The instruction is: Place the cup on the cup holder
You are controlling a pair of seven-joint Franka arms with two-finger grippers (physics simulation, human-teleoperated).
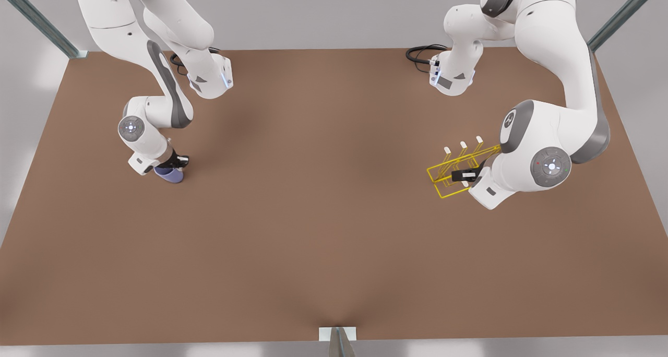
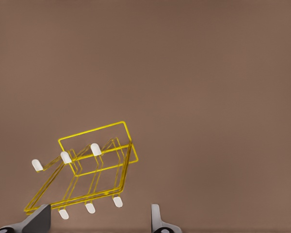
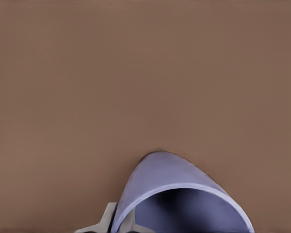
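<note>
The lavender-blue cup (image 1: 170, 175) sits low over the table at the front view's left. My right gripper (image 1: 176, 163) is on top of it. In the right wrist view the cup (image 3: 174, 194) shows its open mouth, and the right gripper (image 3: 120, 224) pinches its wall with one finger outside and one inside the rim. The yellow wire cup holder (image 1: 449, 165) lies at the front view's right, its white-tipped pegs slanting away. My left gripper (image 1: 463, 176) hovers over its base. In the left wrist view the left gripper (image 2: 98, 221) stands open just short of the cup holder (image 2: 94, 167).
The brown table (image 1: 323, 216) stretches wide and bare between the two arms. Black cables (image 1: 420, 53) lie by the arm base at the back right. Metal frame posts (image 1: 39, 18) rise at the table's back corners.
</note>
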